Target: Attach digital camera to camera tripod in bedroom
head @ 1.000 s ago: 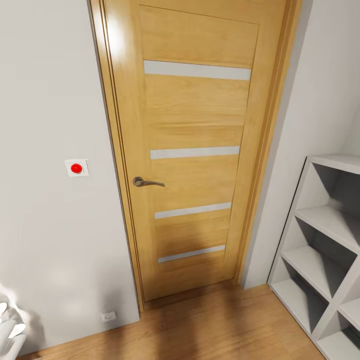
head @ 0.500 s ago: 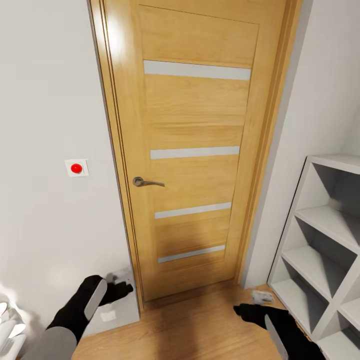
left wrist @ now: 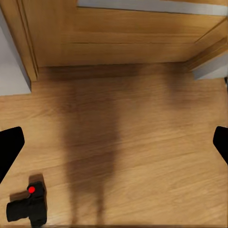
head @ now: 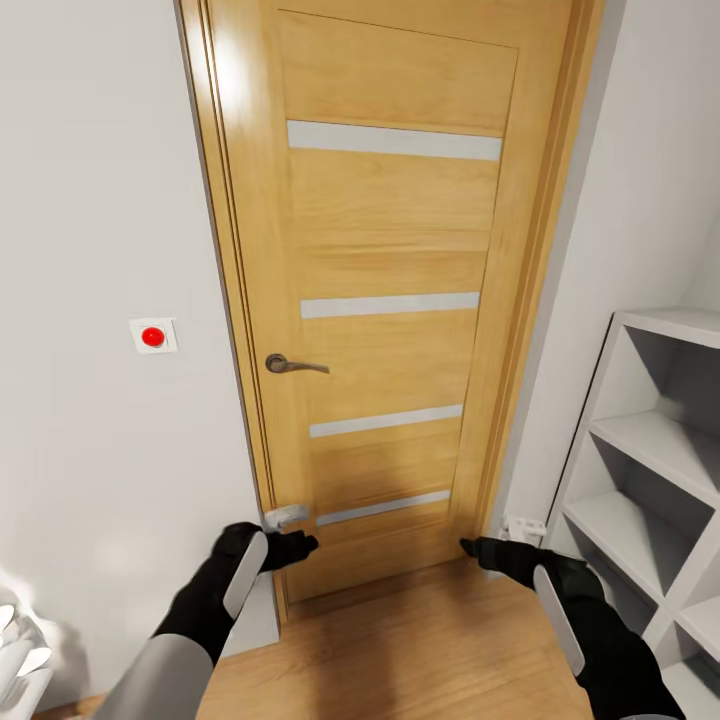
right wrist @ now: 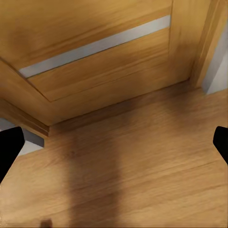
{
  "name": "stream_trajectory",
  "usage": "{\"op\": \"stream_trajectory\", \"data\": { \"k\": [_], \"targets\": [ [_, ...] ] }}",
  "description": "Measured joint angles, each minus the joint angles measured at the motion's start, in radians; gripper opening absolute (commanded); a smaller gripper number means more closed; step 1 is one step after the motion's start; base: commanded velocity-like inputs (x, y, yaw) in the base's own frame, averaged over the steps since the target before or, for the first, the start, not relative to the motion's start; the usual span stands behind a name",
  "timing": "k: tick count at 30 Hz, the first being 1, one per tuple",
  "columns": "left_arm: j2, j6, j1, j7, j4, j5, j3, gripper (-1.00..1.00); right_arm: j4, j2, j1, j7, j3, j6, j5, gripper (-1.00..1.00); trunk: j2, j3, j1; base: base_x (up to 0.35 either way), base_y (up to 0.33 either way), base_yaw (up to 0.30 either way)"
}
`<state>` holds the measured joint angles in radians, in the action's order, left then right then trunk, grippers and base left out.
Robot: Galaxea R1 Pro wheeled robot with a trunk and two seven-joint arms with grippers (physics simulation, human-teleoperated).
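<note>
Spread wide on both sides, jaws gripping nothing: fingertips sit at opposite edges of each wrist view with bare floor between.

Nearest: left gripper [head: 292, 532] at 7 o'clock in the head view, right gripper [head: 497, 538] at 5 o'clock. Absent a second ago, then low half a second ago, now lifted and pushed forward toward the door; view itself unshifted. Probably a readying of the arms, nothing picked up yet.

Below, on the plank floor [head: 400, 650]: one digital camera [left wrist: 27, 206], black, red button up, lying loose, caught by the left wrist view and well short of the door. Likely the first target, so attaching not yet begun.

Farther: one oak door [head: 390, 210] at 12 o'clock, shut, with four pale strips and one lever handle [head: 290, 365]. One wall switch [head: 153, 336] with a red dot at 9 o'clock. One white cube shelf [head: 610, 400] at 3 to 4 o'clock.
</note>
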<state>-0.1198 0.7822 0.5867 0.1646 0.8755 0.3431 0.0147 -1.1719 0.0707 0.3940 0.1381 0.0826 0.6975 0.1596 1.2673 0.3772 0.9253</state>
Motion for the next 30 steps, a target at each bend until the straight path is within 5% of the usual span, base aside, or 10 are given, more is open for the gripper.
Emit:
{"op": "stream_trajectory", "data": {
  "k": [20, 30],
  "targets": [
    [-0.016, -0.001, 0.000, 0.001, -0.013, 0.001, 0.003, 1.00, 0.028, 0.002, 0.000, 0.006, 0.000, 0.023, 0.008, 1.00, 0.000, 0.000, 0.000, 0.000, 0.000, 0.000],
    [-0.013, -0.005, 0.000, -0.001, -0.021, 0.000, 0.002, 1.00, 0.031, 0.003, 0.000, 0.007, 0.000, 0.023, 0.010, 1.00, 0.070, 0.031, 0.038, 0.000, 0.000, 0.000]
  ]
}}
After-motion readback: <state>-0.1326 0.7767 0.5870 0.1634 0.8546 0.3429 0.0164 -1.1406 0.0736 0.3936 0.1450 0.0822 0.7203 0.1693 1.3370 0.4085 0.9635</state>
